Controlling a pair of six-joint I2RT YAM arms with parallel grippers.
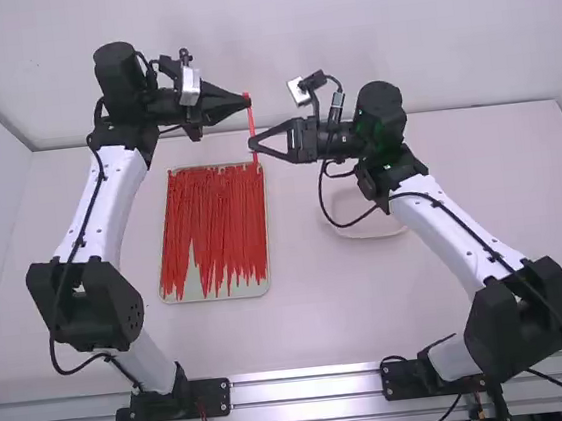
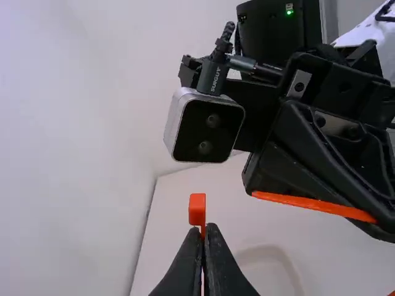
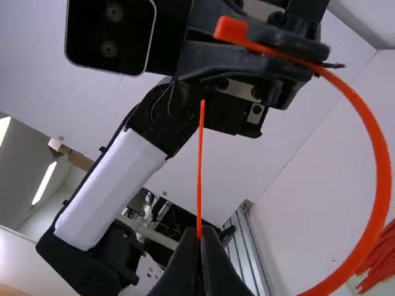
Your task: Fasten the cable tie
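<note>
Holds cable tie [image 1: 251, 123] aloft: head clamped in left tool [image 2: 202, 230], tail clamped in right tool [image 3: 199, 235]; bowed, threading not yet done.

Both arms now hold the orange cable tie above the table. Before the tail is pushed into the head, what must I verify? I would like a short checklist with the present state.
1. The left claw is shut on the tie head: ok.
2. The right claw is shut on the tail: ok.
3. The strap is bent into a loop: ok.
4. The tail has passed through the tie head: not ok, they are apart.
5. The tail tip is lined up with the head's slot: cannot tell.
</note>
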